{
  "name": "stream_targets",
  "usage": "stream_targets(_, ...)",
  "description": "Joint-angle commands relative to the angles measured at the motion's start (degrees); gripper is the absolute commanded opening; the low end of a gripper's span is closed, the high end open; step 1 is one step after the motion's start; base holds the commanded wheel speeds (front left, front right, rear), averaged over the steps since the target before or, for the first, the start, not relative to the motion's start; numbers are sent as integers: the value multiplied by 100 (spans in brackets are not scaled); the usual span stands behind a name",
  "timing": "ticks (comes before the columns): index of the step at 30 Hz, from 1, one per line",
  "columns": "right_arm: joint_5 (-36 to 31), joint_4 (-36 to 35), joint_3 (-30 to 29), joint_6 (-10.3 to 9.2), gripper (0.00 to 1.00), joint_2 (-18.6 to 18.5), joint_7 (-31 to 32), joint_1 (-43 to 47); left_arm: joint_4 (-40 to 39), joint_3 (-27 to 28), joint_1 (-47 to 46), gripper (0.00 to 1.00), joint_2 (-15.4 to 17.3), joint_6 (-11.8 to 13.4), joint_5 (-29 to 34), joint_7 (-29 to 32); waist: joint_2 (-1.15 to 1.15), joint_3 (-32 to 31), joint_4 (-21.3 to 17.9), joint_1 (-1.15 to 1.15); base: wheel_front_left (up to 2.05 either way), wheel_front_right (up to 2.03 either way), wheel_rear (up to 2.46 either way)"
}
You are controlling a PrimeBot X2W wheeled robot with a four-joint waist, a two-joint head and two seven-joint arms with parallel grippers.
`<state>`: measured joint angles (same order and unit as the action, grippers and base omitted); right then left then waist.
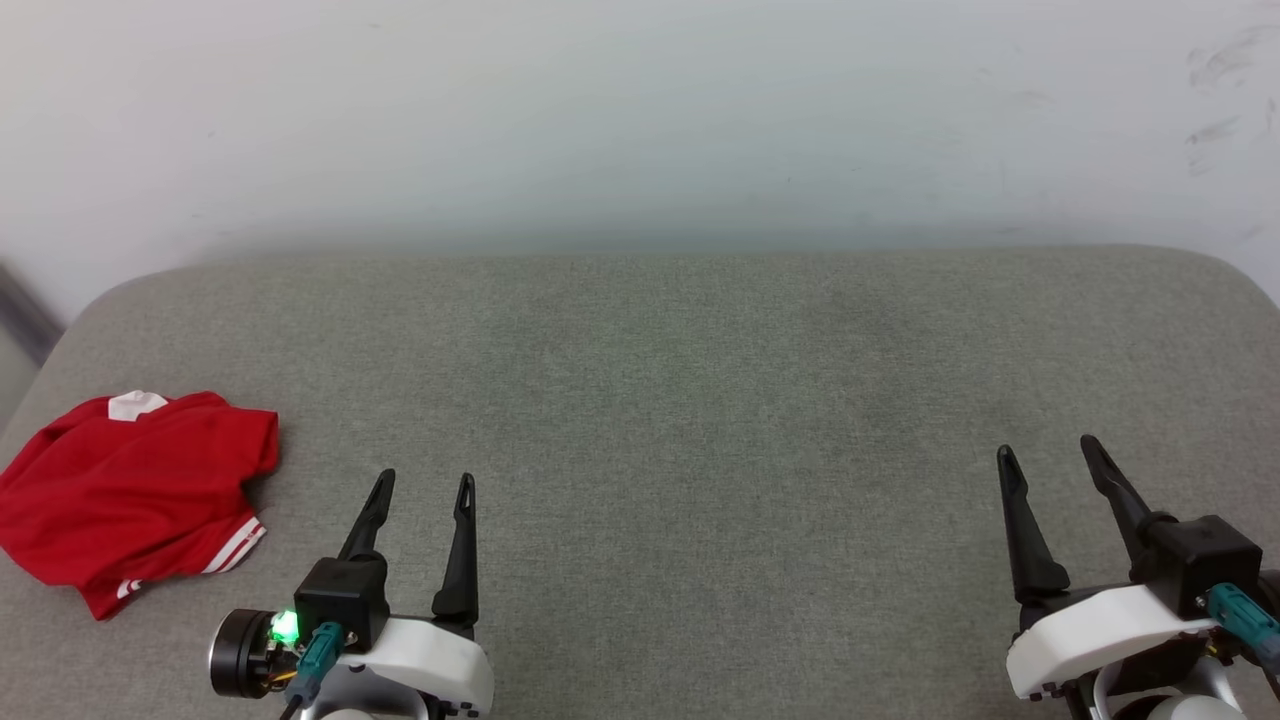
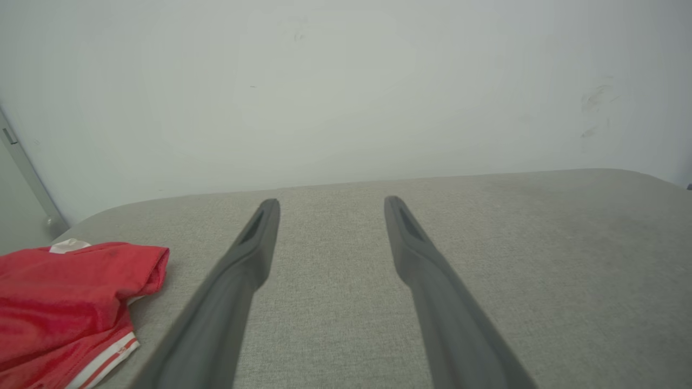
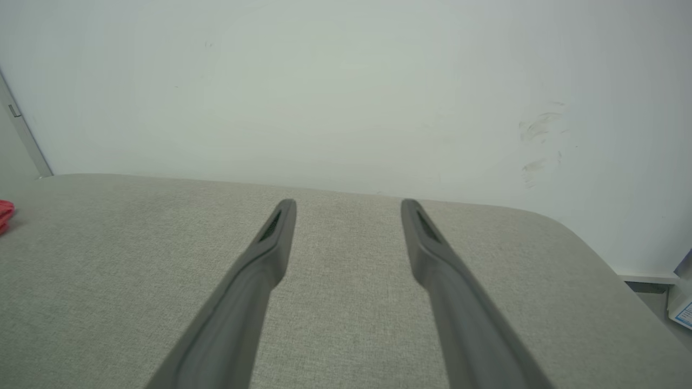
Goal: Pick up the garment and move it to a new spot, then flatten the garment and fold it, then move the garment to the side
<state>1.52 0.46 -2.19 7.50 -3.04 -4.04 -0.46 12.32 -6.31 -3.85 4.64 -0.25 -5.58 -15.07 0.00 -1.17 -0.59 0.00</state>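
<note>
Left gripper [image 1: 427, 476] has its two dark fingers spread wide, holding nothing and touching nothing. It hovers low over the grey fabric surface [image 1: 650, 400] at the lower left of the head view, with its fingers pointing toward the pale wall [image 1: 640, 120]. Just to its left, clear of the fingers, the garment [image 1: 130, 490] lies crumpled near the surface's left edge. It is red cloth with a white patch at the collar and red-and-white stripe trim on the near side. Right gripper [image 1: 1046, 447] is also wide apart and empty at the lower right, well apart from the garment, its fingers leaning slightly leftward. The left wrist view brings the striped trim and a folded red edge close beside the left finger, with a grey upright strip [image 2: 27, 173] at the wall's left end. In the right wrist view a red sliver sits at the far left edge, grey scuff marks [image 3: 538, 140] smudge the wall, and a white item with blue print [image 3: 682, 302] sits past the surface's right corner
</note>
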Motion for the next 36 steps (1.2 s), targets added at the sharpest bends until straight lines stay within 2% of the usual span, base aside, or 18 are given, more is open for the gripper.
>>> stream_targets(1, 18, 3, -3, -2, 100, 25, -25, 59, 9, 17, 8, 100, -22, -7, -8, -15, 0, 1, 3, 0, 0, 0, 0)
stream_targets(11, 50, -68, -20, -2, 100, 24, -55, 56, 99, 37, -107, 100, -55, -63, -79, -15, 0, 28, 224, 0, 0, 0, 0)
stream_targets(22, 133, -302, 175, -2, 100, 23, 22, 109, 93, 248, -131, 100, -77, 29, -156, -14, 0, 78, 1325, 0, 0, 0, 0)
stream_targets(24, 145, -316, 178, -2, 100, 22, 34, 104, 69, 317, -128, 100, -79, 38, -187, -14, 0, 94, 1640, 0, 0, 0, 0)
stream_targets(36, 201, -391, 348, -3, 100, 20, 68, 136, 33, 545, -64, 100, -92, 34, -233, -14, 0, 130, 2578, 0, 0, 0, 0)
